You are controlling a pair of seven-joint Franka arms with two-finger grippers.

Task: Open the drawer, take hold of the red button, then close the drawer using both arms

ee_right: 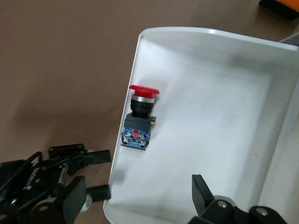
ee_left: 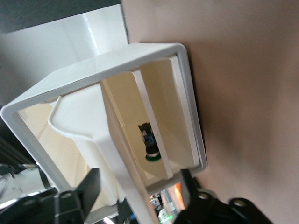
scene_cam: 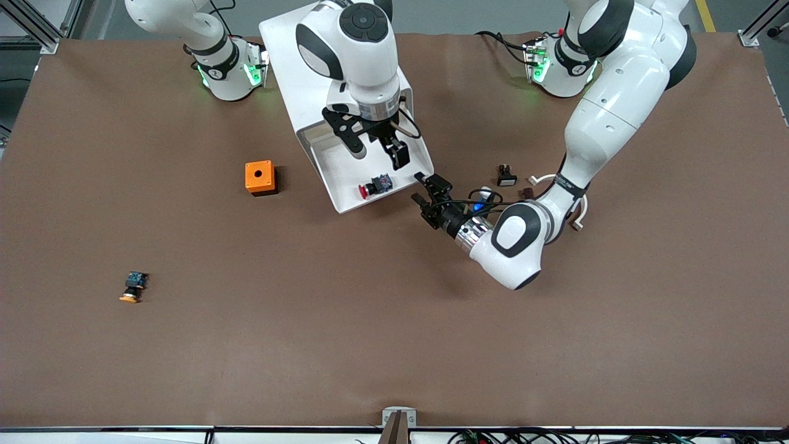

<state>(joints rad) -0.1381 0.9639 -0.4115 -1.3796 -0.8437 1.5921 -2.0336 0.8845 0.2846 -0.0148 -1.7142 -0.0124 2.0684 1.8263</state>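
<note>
The drawer (scene_cam: 338, 161) stands pulled out of the white cabinet (scene_cam: 290, 55) toward the front camera. The red-capped button (scene_cam: 375, 186) lies on its side in it, close to the drawer's front wall, and also shows in the right wrist view (ee_right: 139, 119). My right gripper (scene_cam: 377, 154) is open and empty over the drawer's tray (ee_right: 224, 116), a little above the button. My left gripper (scene_cam: 429, 191) is open at the drawer's front corner toward the left arm's end. In the left wrist view the drawer's front edge (ee_left: 117, 158) runs between its fingers (ee_left: 91, 186).
An orange box with a hole (scene_cam: 259, 177) sits beside the drawer toward the right arm's end. An orange-capped button (scene_cam: 133, 287) lies nearer the front camera. Small parts (scene_cam: 506, 176) lie by the left arm. A green-capped button (ee_left: 149, 142) lies inside the cabinet.
</note>
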